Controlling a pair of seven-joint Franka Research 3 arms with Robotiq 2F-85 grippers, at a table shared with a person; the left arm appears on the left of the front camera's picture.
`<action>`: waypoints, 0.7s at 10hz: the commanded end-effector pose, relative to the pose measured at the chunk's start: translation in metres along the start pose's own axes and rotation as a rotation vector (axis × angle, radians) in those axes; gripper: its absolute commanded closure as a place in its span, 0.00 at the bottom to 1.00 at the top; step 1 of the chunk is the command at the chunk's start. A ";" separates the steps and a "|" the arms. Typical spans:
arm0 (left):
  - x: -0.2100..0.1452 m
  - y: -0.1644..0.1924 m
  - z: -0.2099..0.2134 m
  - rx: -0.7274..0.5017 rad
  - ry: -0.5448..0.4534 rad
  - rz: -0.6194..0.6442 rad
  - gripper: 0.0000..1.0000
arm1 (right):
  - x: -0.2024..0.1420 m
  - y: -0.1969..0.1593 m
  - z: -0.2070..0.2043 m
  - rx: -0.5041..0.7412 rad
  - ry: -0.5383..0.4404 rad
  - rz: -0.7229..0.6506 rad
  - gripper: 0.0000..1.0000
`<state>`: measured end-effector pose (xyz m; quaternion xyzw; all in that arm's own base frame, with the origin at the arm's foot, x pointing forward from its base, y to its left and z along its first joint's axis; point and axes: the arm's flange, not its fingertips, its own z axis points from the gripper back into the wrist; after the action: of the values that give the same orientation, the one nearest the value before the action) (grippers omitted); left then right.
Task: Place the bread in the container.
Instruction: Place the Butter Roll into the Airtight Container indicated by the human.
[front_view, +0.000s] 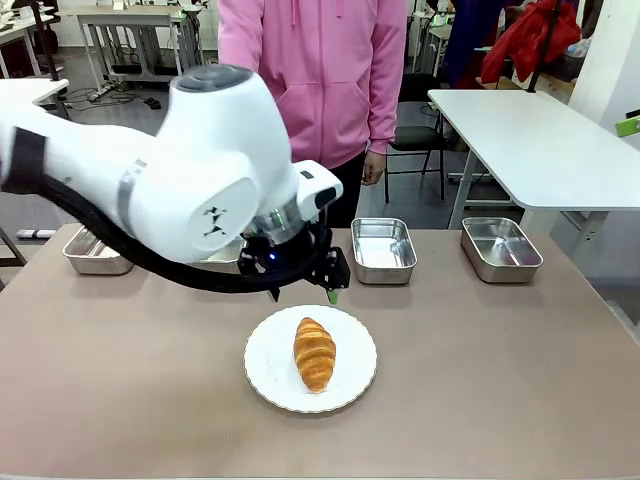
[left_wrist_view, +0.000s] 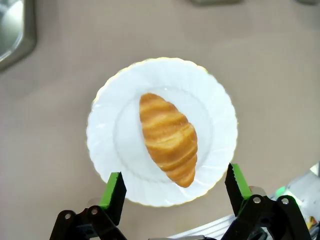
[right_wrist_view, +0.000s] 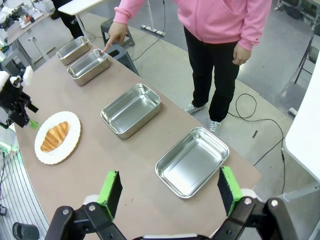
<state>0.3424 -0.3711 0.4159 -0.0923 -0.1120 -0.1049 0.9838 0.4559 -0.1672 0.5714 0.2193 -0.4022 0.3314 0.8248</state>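
Observation:
The bread, a golden-brown croissant (front_view: 315, 352) (left_wrist_view: 167, 137) (right_wrist_view: 54, 136), lies on a round white plate (front_view: 268, 368) (left_wrist_view: 107, 130) (right_wrist_view: 67, 150) near the table's front middle. My left gripper (front_view: 303, 293) (left_wrist_view: 174, 179) hovers open above the plate's far edge, its green pads (left_wrist_view: 114, 186) wider apart than the croissant and not touching it. A person's finger (right_wrist_view: 106, 46) points at the rim of one steel tray, the container (right_wrist_view: 89, 66), second from the far end in the right wrist view. My right gripper (right_wrist_view: 169, 179) hangs open and empty high above the table's end.
Three more trays that look alike stand in the same row along the far edge (front_view: 95, 255) (front_view: 383, 250) (front_view: 500, 248). In the front view my left arm hides the pointed-at tray. The person in pink (front_view: 320, 70) stands behind the table's far side.

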 end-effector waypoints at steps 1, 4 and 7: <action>0.008 -0.026 -0.022 0.028 0.054 0.065 0.00 | 0.002 0.001 0.001 0.005 -0.012 0.005 0.00; -0.010 -0.028 -0.054 0.060 0.084 0.134 0.00 | 0.002 0.001 0.001 0.005 -0.012 0.005 0.00; -0.016 -0.026 -0.075 0.084 0.108 0.171 0.00 | 0.002 0.001 0.001 0.005 -0.012 0.005 0.00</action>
<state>0.3342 -0.4014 0.3507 -0.0632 -0.0439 -0.0339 0.9965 0.4558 -0.1672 0.5714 0.2194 -0.4022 0.3314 0.8248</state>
